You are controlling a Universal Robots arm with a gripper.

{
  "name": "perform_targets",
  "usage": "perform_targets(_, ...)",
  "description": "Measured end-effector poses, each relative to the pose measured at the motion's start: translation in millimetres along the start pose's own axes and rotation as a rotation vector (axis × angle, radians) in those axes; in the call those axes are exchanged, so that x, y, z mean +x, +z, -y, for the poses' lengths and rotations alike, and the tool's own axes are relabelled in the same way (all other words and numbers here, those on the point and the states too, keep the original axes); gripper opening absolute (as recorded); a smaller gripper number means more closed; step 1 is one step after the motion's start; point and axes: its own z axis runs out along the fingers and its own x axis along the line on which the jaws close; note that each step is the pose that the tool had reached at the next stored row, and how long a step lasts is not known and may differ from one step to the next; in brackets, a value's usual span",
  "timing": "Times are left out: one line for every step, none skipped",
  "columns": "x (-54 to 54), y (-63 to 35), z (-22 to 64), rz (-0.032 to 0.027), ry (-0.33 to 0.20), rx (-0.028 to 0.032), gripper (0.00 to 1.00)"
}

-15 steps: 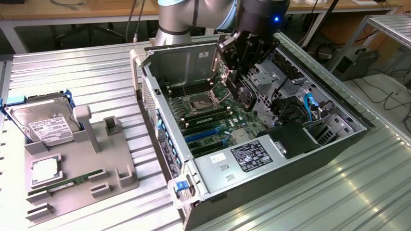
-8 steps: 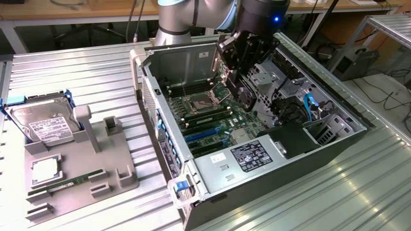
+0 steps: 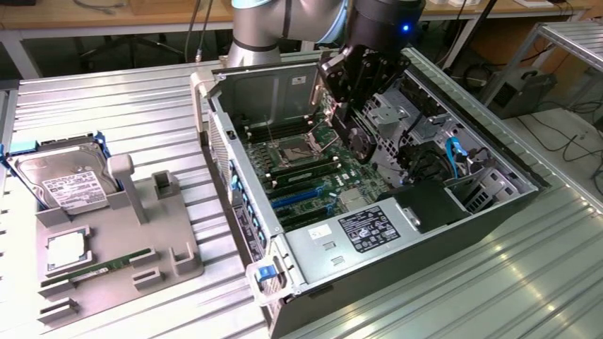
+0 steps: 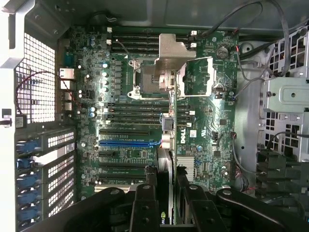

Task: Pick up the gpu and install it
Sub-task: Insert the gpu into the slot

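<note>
Tabletop computer case (image 3: 377, 300) lies open beneath the down-pointing tool (image 3: 349, 113) clamping the gpu (image 4: 165, 166).

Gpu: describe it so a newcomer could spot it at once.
Start at the open case in the exterior view's middle; the gripper hangs over its green motherboard. The gpu is the dark card clamped in that gripper, on edge, not seated in a slot.

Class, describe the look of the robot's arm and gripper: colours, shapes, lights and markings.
The arm is thick silver-grey rounded segments with a pale blue joint cap. Its wrist end is black, with a small lit blue light. The gripper is black; its fingers are chunky linked bars joined at round pivots. No markings are readable.
</note>
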Motion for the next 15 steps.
perform_targets(0.0,0.0,0.0,-0.0003,-0.017,-0.0002,0.26)
perform_targets(0.0,0.0,0.0,-0.0008,-0.034,-0.0004,0.26)
perform_targets(0.0,0.0,0.0,-0.0014,-0.060,-0.0007,0.26)
perform_targets(0.0,0.1,0.0,-0.0023,-0.096,-0.0013,0.26)
perform_targets(0.0,0.3,0.0,-0.0034,-0.140,-0.0018,0.26)
perform_targets(0.0,0.4,0.0,-0.0040,-0.167,-0.0022,0.26)
perform_targets(0.0,0.5,0.0,-0.0045,-0.185,-0.0025,0.26)
perform_targets(0.0,0.6,0.0,-0.0051,-0.210,-0.0028,0.26)
perform_targets(0.0,0.7,0.0,-0.0055,-0.229,-0.0031,0.26)
perform_targets(0.0,0.9,0.0,-0.0061,-0.256,-0.0035,0.26)
perform_targets(0.0,1.0,0.0,-0.0066,-0.272,-0.0037,0.26)
perform_targets(0.0,1.2,0.0,-0.0071,-0.294,-0.0040,0.26)
perform_targets(0.0,1.4,0.0,-0.0077,-0.318,-0.0043,0.26)
perform_targets(0.0,1.7,0.0,-0.0083,-0.342,-0.0046,0.26)
perform_targets(0.0,1.9,0.0,-0.0088,-0.361,-0.0048,0.26)
